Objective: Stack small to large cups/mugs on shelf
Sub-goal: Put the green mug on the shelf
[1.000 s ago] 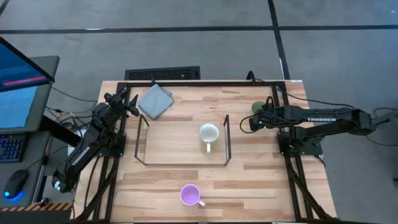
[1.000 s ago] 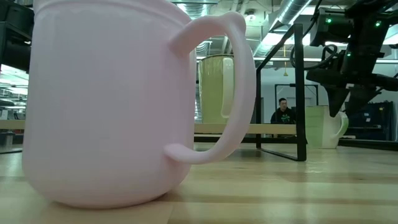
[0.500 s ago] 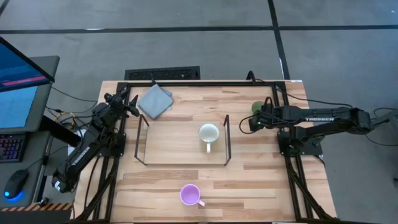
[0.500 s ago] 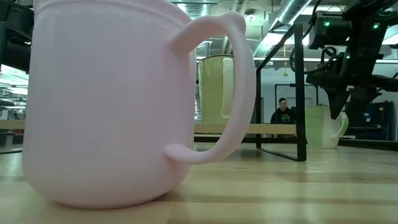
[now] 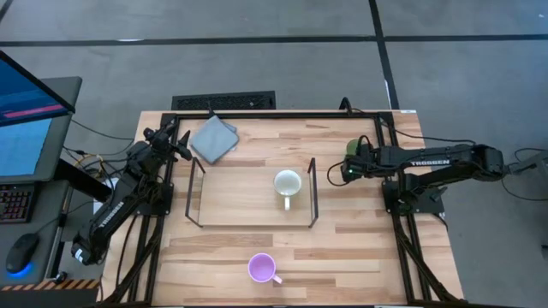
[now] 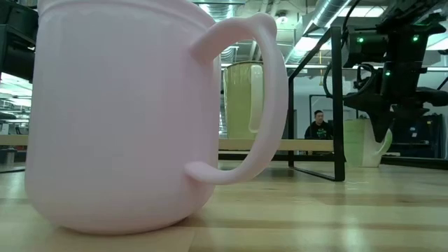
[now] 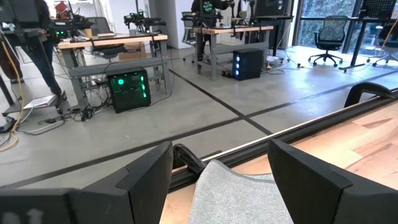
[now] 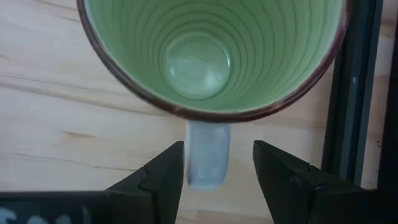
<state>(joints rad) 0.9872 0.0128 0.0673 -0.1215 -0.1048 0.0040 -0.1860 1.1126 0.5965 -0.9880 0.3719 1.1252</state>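
Since a second ago the right gripper (image 8: pixel 214 163) has slid inward, its spread fingers now straddling the pale handle of the green mug (image 8: pixel 211 56) at the bench's (image 5: pixel 257 244) two o'clock corner. Ribbed and dark-rimmed, the mug is largely hidden from overhead.

The wooden table (image 5: pixel 342 248) carries the wire shelf (image 5: pixel 251 224), three mugs and a grey cloth (image 5: pixel 212 138).

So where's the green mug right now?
High view: the green mug stands at the table's far right, outside the shelf, with the open right gripper straddling its handle.
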